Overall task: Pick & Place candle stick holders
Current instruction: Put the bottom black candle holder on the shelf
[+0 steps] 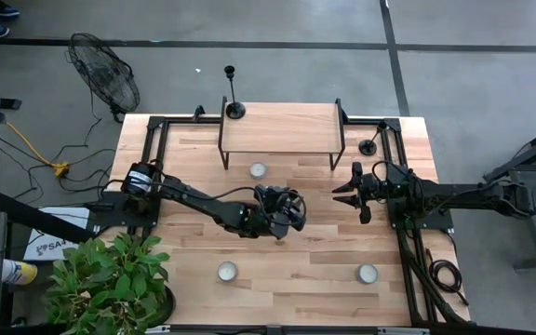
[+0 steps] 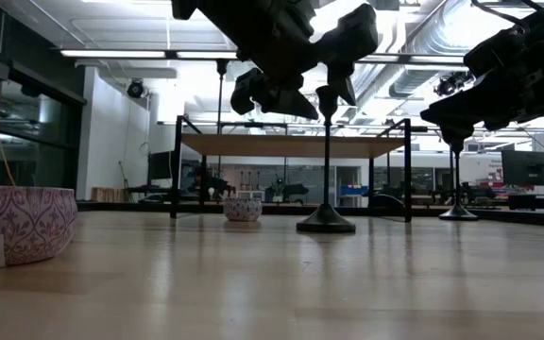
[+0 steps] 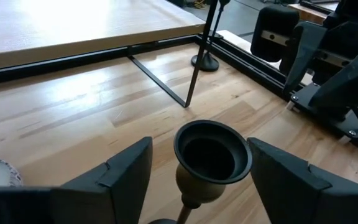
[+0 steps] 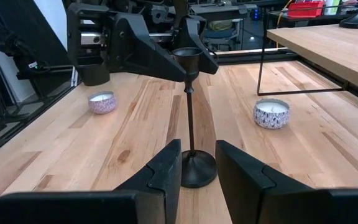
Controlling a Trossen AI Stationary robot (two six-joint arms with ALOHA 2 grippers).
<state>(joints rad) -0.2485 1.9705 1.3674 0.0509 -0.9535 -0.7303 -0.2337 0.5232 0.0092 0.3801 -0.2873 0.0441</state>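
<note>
Black metal candlestick (image 3: 211, 158) stands upright on the bench (image 1: 287, 265), its cup between the spread, non-touching fingers of the left pincer (image 3: 197, 180) — stem axis vertical, left arm nearest. Right pincer (image 1: 354, 191) hovers open beyond. Farther off: one holder (image 1: 368, 146) beside the shelf (image 1: 282, 126), another (image 1: 234, 107) on it. Small tins (image 1: 258, 170) appear to hold candles.

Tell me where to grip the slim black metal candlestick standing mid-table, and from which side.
Take the slim black metal candlestick on its thin stem just under the top cup, coming in nearly level from the left. It stands upright on a round flat base, and the open left claw straddles that cup.
</note>
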